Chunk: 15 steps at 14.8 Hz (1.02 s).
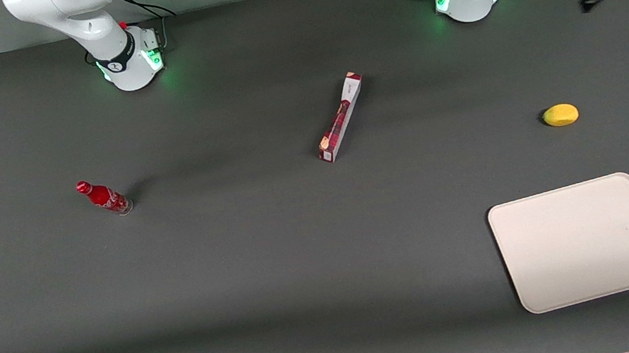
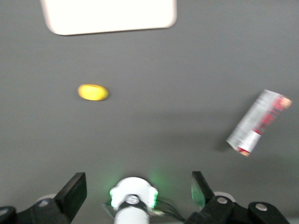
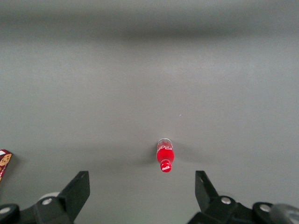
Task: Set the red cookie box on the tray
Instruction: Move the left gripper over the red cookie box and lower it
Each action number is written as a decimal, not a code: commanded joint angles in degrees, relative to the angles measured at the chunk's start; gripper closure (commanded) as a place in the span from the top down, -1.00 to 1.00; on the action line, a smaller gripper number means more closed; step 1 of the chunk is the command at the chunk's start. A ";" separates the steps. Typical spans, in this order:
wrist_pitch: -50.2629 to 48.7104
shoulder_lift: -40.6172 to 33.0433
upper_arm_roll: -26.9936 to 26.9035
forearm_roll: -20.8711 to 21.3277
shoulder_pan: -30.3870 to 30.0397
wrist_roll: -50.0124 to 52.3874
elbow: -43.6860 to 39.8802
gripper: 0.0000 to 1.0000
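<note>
The red cookie box [image 1: 341, 117] stands on its thin long edge near the middle of the front view, slanting from upper right to lower left on the dark worktop [image 1: 277, 260]. The tray [image 1: 583, 241] lies flat in the lower right of that view, nearer the front camera than the box and well apart from it, with nothing on it. A yellow lemon-like fruit [image 1: 560, 115] sits between them, toward the working arm's end. The tool [image 2: 139, 186] hangs high in the upper right corner of the front view – its fingers [image 2: 74, 189] spread wide, gripping nothing. A small red bottle [image 1: 104, 197] stands toward the parked arm's end
</note>
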<state>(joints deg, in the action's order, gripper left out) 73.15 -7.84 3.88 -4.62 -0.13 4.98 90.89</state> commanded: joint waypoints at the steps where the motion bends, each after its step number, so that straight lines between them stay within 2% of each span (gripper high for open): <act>1: -0.13 0.72 6.31 -10.37 0.48 3.99 2.87 1.00; 2: 2.32 0.98 8.84 -13.46 0.57 3.99 5.59 1.00; 3: 6.09 1.07 12.35 -14.45 0.48 4.77 8.92 1.00; 7: 25.06 5.01 28.25 -14.46 0.48 8.63 22.73 1.00; 9: 34.12 10.10 35.11 -13.14 0.48 17.57 25.03 1.00; 12: 46.51 16.70 42.60 -6.48 0.57 23.40 28.27 1.00; 15: 60.47 17.51 44.55 1.69 1.18 27.78 38.01 1.00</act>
<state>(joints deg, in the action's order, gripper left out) 122.89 9.58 46.87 -8.93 1.11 28.64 121.19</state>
